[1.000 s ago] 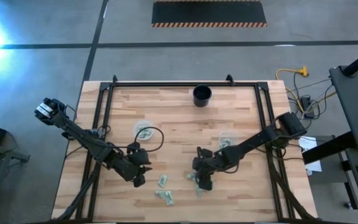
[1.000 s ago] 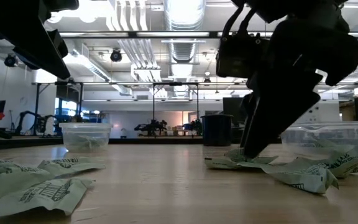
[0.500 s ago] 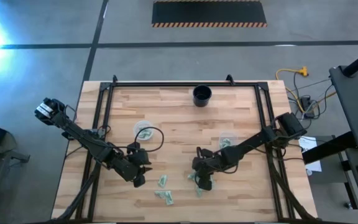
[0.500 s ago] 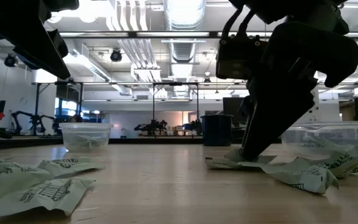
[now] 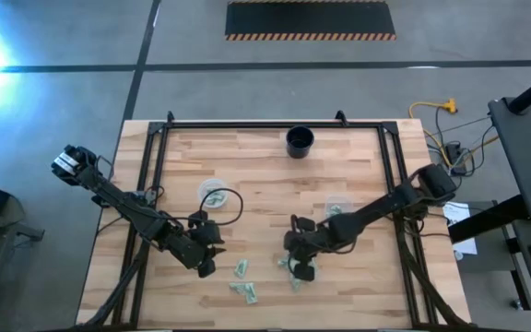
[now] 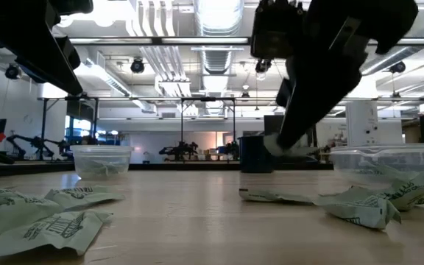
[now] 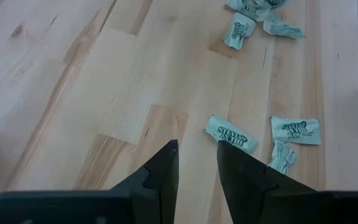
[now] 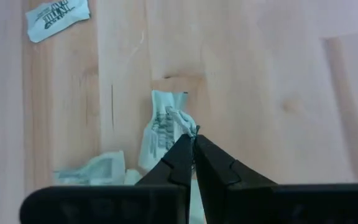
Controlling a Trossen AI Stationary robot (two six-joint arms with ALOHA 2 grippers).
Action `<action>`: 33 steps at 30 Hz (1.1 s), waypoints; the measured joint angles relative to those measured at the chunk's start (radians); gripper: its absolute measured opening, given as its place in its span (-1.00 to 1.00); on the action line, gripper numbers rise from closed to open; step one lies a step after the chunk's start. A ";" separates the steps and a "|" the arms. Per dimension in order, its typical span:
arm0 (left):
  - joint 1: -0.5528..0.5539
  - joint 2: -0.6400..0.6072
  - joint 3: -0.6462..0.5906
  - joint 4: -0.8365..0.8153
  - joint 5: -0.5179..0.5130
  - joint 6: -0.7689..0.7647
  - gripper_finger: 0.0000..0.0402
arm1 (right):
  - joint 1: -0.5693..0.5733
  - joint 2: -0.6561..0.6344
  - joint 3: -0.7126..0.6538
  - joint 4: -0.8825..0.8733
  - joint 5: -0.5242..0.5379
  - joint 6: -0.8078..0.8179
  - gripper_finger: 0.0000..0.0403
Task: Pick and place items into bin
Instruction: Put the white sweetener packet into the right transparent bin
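You're partway through, by the look of it: both clear tubs already hold a few packets — the left tub (image 5: 213,195) and the right tub (image 5: 336,205) — but plenty remain loose on the table (image 5: 265,166). In the high view a small cluster (image 5: 243,288) lies between the arms near the table's front edge, and the left wrist view shows at least 5 more scattered on the wood, the nearest packet (image 7: 231,133) just beyond that arm's fingertips.

Your right gripper (image 5: 300,267) has its fingers pinched together on the crumpled upper edge of 1 packet (image 8: 164,127); the low view shows it raised clear of the wood, the packet hanging at the fingertips (image 6: 280,144). It needs carrying to a tub — the right one is nearest.

Your left gripper (image 7: 197,163) hovers over bare wood with its fingers a narrow gap apart, holding nothing.
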 joint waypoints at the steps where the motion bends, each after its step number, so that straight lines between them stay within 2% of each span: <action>1: 0.000 0.000 0.000 0.001 0.000 0.000 -0.54 | 0.000 -0.009 0.009 -0.027 0.003 -0.006 -0.96; 7: 0.000 0.000 0.002 0.005 0.000 0.000 -0.54 | 0.003 -0.083 0.067 -0.287 0.062 -0.014 -0.96; 13: 0.000 0.000 0.002 0.009 0.000 0.001 -0.54 | 0.006 -0.211 0.026 -0.483 0.152 0.049 -0.96; 24: 0.000 0.000 0.002 0.009 0.000 0.001 -0.54 | 0.007 -0.488 -0.203 -0.495 0.214 0.254 -0.96; 33: 0.000 0.002 0.000 0.008 0.000 0.001 -0.54 | 0.007 -0.604 -0.371 -0.479 0.220 0.384 -0.96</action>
